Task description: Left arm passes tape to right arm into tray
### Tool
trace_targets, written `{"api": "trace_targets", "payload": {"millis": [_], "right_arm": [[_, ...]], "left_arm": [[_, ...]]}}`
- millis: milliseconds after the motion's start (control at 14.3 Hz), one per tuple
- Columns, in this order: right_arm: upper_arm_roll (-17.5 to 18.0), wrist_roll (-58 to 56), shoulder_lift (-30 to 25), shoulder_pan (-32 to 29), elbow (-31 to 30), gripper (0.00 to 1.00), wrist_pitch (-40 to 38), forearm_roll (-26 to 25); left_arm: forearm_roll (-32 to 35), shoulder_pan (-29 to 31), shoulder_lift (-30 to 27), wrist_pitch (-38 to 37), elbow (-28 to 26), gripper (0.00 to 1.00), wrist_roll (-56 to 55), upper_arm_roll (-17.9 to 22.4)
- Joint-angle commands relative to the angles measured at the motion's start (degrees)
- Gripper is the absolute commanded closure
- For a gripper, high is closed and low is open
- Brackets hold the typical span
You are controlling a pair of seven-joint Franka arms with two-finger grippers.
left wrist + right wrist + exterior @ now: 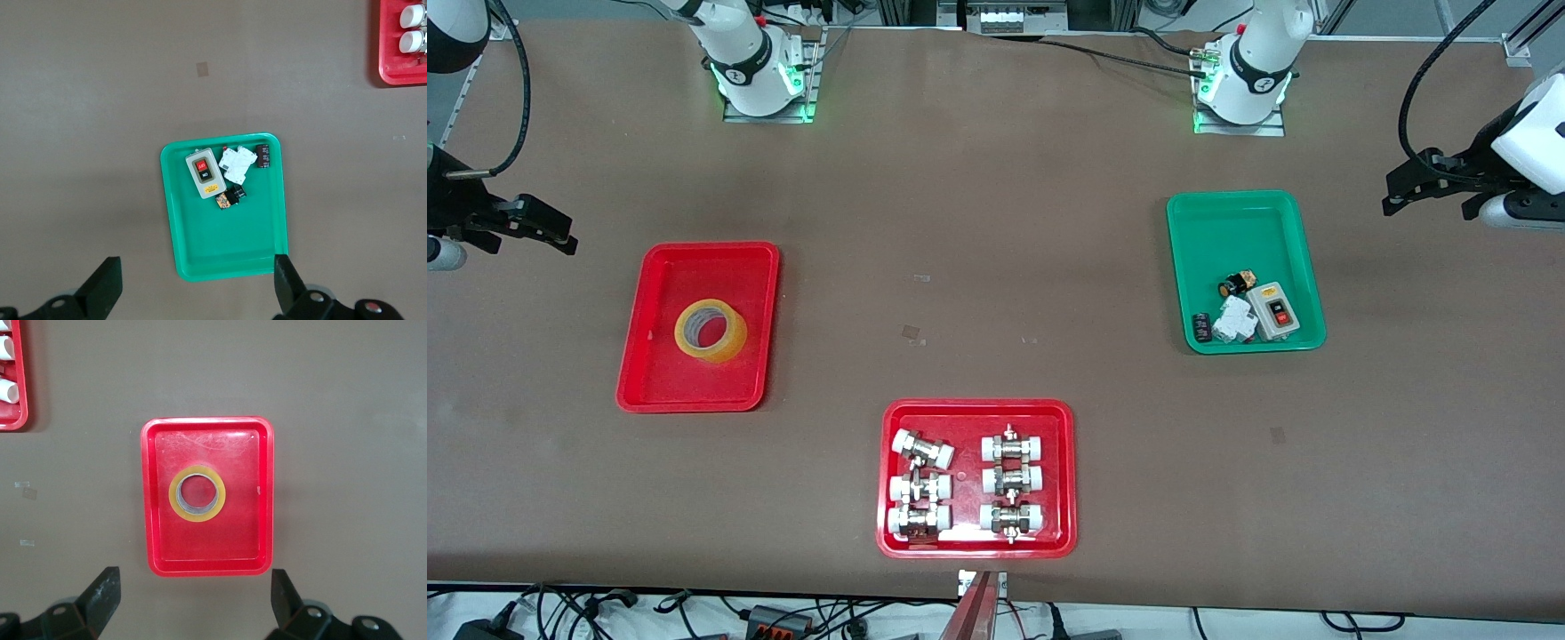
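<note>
**Tape lying in the narrow red tray; both of my grippers high and empty**

Nearest the front camera: the wider red tray (977, 409) with white-capped metal fittings (922, 450) in two columns. Both wrist views cut it off, showing only a corner with a few white caps.

Next out, toward my right arm's end of the table: the narrow red tray (649, 293). The tape (711, 331) lies flat in it, hole upward, touching the tray floor and clear of every rim. The front view sees the roll at a slant, so its yellowish side wall shows. My right wrist view looks straight down and shows only a ring with the tray floor visible through the core; the side wall is hidden there.

At about the same depth, toward my left arm's end: the green tray (1209, 213), holding a grey switch box (1273, 311) with a red button, a white block (1234, 320) and a few small dark parts bunched at the end nearer the front camera. The small parts are hard to make out in any view.

My right gripper (193, 600) hangs above the narrow red tray, jaws spread wide, nothing between them. My left gripper (197, 283) hangs above the edge of the green tray, jaws likewise spread and empty. The front view shows both grippers only sideways at its edges, with my arms largely cut off.
</note>
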Motion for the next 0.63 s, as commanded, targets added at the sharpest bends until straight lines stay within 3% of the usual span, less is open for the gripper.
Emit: {"api": "trace_targets", "payload": {"millis": [0, 560], "right_arm": [[0.3, 0.2, -1.6, -0.3, -1.6, 0.0, 0.5, 0.3], [0.4, 0.0, -2.3, -0.3, -1.8, 0.0, -0.8, 0.3]], "left_arm": [[0.5, 0.2, 0.8, -1.0, 1.8, 0.0, 0.9, -0.2], [0.6, 0.2, 0.8, -1.0, 1.8, 0.0, 1.2, -0.1]]}}
